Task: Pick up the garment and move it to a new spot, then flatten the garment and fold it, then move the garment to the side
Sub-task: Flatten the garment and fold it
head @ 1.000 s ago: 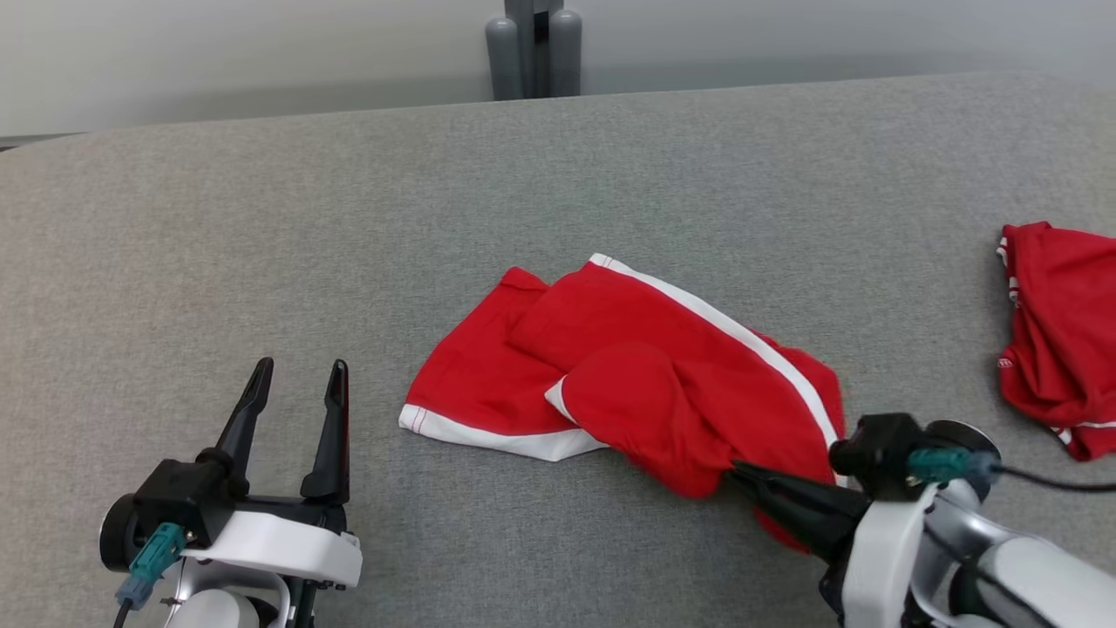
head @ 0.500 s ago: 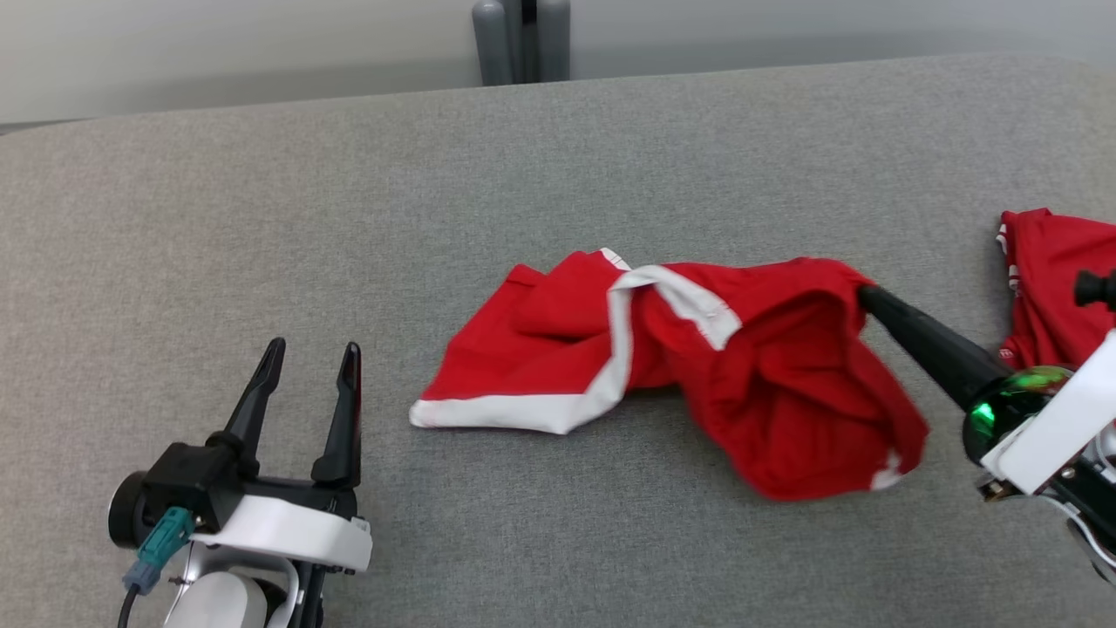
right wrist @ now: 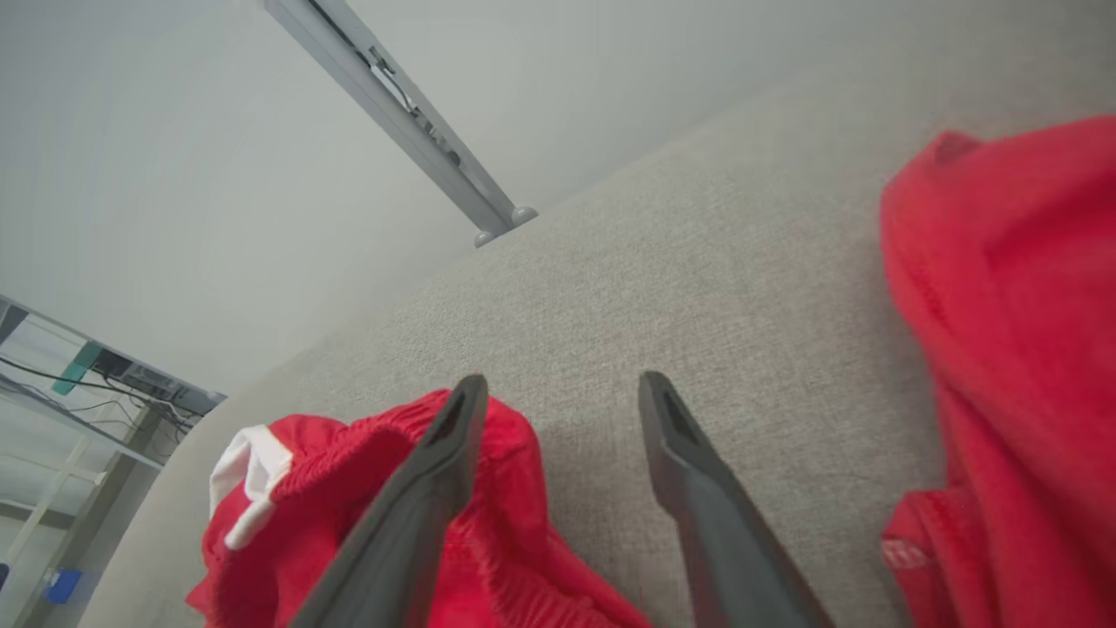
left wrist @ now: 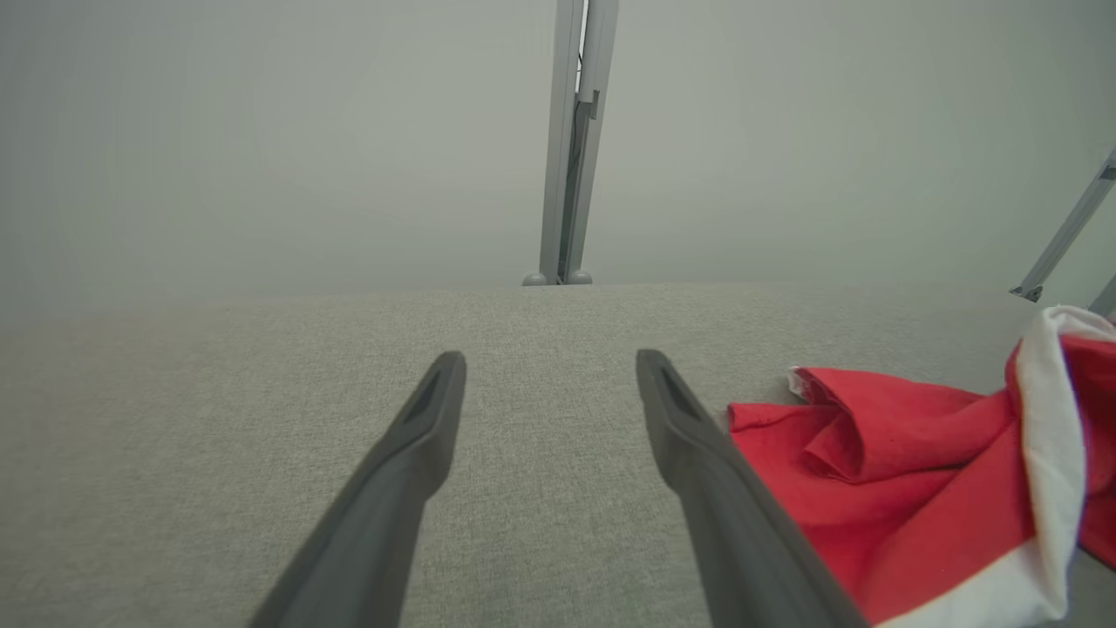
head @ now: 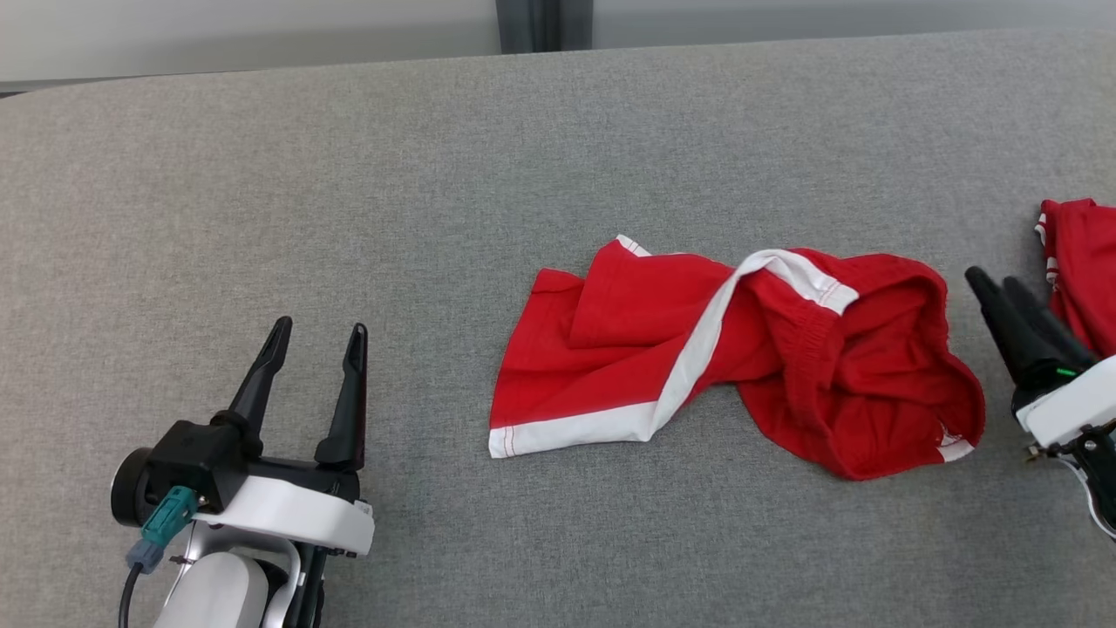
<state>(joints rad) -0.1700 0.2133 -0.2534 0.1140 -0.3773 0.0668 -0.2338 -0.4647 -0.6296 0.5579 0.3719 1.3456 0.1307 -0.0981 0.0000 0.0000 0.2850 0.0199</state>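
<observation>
The garment [head: 724, 349] is a pair of red shorts with white trim, lying crumpled on the grey padded table [head: 523, 157], centre right. Its waistband end bulges up at the right. My right gripper [head: 994, 281] stands open just right of that end, nothing between its fingers. In the right wrist view the garment [right wrist: 488, 523] lies behind the left finger [right wrist: 418, 515], and the gripper [right wrist: 558, 384] is open over bare table. My left gripper [head: 318, 330] rests open at the lower left, well clear of the cloth. The left wrist view shows the open left gripper [left wrist: 549, 358] with the garment [left wrist: 915, 488] at its right.
A second red garment [head: 1081, 262] lies at the right edge of the table, just right of my right gripper, and also shows in the right wrist view as red cloth [right wrist: 1020, 349]. A grey post [head: 540, 17] stands behind the table's far edge.
My right gripper dragged the garment's end to the right, then let go and opened; the cloth now lies spread wider. The head camera has shifted. The left gripper stayed open and still.
</observation>
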